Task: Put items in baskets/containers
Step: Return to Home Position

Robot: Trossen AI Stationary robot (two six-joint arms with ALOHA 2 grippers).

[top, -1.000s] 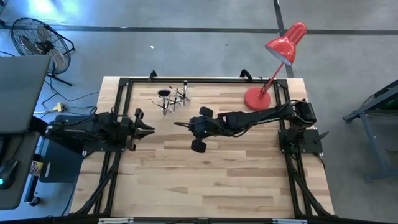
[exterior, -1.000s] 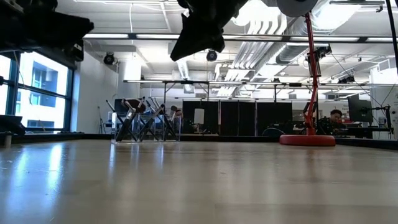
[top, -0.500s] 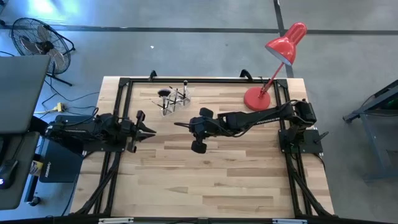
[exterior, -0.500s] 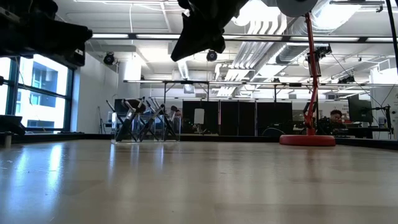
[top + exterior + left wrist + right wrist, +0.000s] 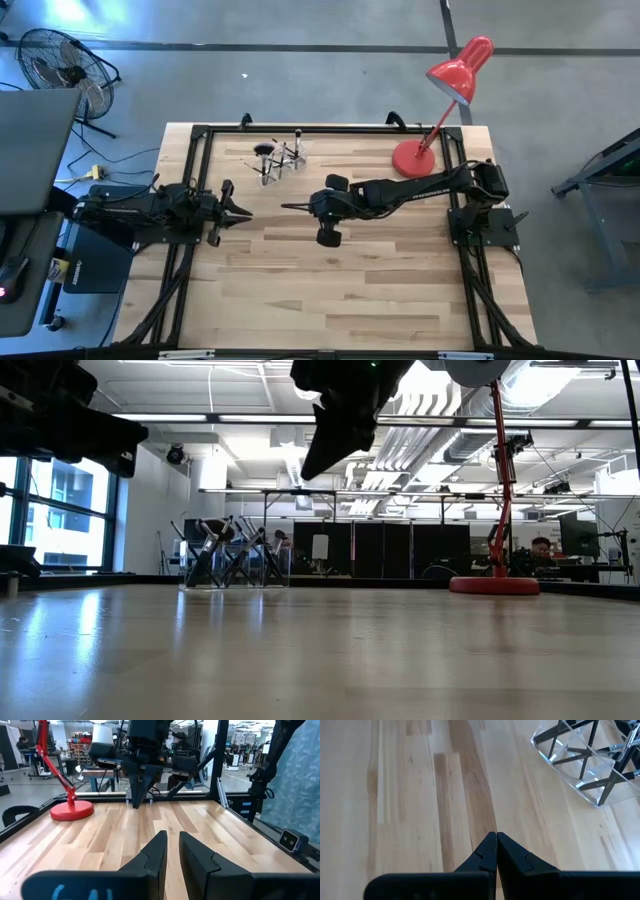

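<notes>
High view first, and both arms are off the goods: the right gripper point(image 5: 290, 207) hovers over the middle of the worktop point(image 5: 330, 290), pointing across at the left gripper point(image 5: 243, 212), which hangs near the left edge, bare wood between them. The right wrist view settles that side: fingers point(image 5: 487, 851) pressed tight together, tips meeting, nothing caught in them. On the left wrist view the left arm's fingers point(image 5: 156, 851) stand a narrow slit apart, empty as well. And the brushes point(image 5: 265, 150)? They're in the clear holder point(image 5: 594, 796), up at the far side of the worktop, left of centre, well apart from both grippers. From the low view the dark handles lean every which way and cross one another inside the clear walls, with the holder sitting flat on the wood. The red desk lamp point(image 5: 413, 158) stands over at the far right corner, well apart from the holder, its head leaning out past the worktop's far edge
</notes>
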